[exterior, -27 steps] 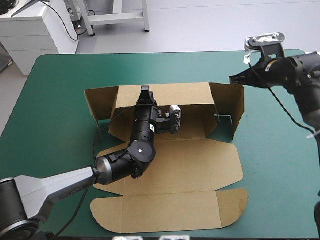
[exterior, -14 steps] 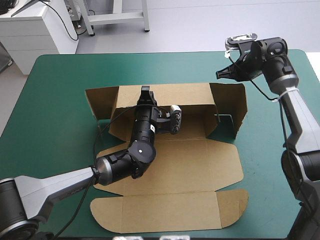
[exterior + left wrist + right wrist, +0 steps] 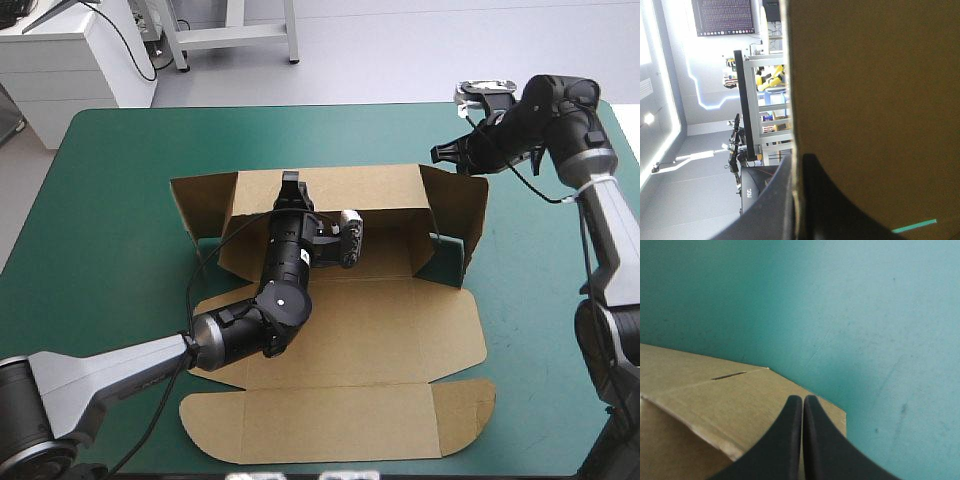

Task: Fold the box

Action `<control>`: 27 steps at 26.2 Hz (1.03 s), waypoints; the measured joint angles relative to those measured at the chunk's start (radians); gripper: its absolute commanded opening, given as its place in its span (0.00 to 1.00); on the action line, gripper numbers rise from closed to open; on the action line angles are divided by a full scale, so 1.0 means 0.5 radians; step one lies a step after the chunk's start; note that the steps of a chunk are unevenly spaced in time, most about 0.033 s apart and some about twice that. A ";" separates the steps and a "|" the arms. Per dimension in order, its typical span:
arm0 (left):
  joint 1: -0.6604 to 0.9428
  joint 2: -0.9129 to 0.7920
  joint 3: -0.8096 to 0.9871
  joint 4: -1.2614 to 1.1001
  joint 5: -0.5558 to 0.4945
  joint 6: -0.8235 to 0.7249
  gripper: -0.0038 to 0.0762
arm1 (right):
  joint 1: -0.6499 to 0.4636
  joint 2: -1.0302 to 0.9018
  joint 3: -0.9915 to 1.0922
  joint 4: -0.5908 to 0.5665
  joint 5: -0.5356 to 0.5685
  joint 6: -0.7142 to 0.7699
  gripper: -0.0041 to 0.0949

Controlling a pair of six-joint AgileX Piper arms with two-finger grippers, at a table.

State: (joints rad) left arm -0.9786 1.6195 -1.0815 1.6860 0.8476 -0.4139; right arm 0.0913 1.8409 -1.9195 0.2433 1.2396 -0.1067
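The bench (image 3: 110,220), under its teal-green cover, fills the high view. The brown box (image 3: 340,345) lies across its middle, partly raised. The long rear wall (image 3: 360,188) stands upright toward the far edge with a side flap at each end. The left flap is spread outward and the right flap (image 3: 462,215) is turned toward the near edge. In front of the wall the base and lid panels lie flat. The last panel has rounded corners and reaches close to the bench's near edge.

The left arm (image 3: 120,365) comes in from the near left corner and crosses over the flat panels to the top edge of the rear wall, left of its middle. There the left gripper (image 3: 291,183) is clamped on the board. In the left wrist view a black finger sits on each side of the wall's thin edge, all but closed with the sheet between them.

The right arm (image 3: 590,190) reaches in at the far right. The right gripper (image 3: 441,153) hangs at the upper far corner of the right flap, holding nothing. In the right wrist view its fingers are pressed together into one pointed arch, with the tips over the flap's edge near its corner. Whether they touch the board cannot be told. A thin slit (image 3: 729,375) shows in the flap near the tips.
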 measured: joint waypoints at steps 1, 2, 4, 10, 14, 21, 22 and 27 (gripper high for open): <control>0.000 -0.002 0.000 0.000 -0.002 0.000 0.04 | -0.019 -0.028 0.054 0.035 -0.001 -0.021 0.04; 0.000 -0.002 0.000 0.000 -0.005 0.000 0.04 | -0.040 -0.073 0.116 0.064 -0.001 -0.049 0.04; 0.000 -0.002 0.000 0.000 -0.007 0.000 0.04 | -0.059 -0.139 0.244 0.084 0.000 -0.094 0.04; 0.000 -0.002 0.000 -0.002 -0.009 0.000 0.04 | -0.133 -0.357 0.674 0.161 -0.099 -0.240 0.04; -0.002 -0.002 0.000 -0.002 -0.009 0.000 0.04 | -0.145 -0.533 0.930 0.273 -0.253 -0.374 0.04; -0.002 -0.002 0.000 -0.002 -0.011 0.000 0.04 | -0.151 -0.741 1.544 0.718 -0.848 -1.019 0.04; -0.002 -0.002 0.000 -0.002 -0.013 0.000 0.04 | -0.151 -0.746 1.598 0.805 -0.885 -1.133 0.04; -0.002 -0.002 0.000 -0.002 -0.013 0.000 0.04 | -0.151 -0.795 1.757 1.204 -0.966 -1.841 0.17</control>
State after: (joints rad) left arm -0.9794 1.6187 -1.0815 1.6850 0.8411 -0.4139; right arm 0.0158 1.4433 -1.0408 0.8451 0.7566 -1.0274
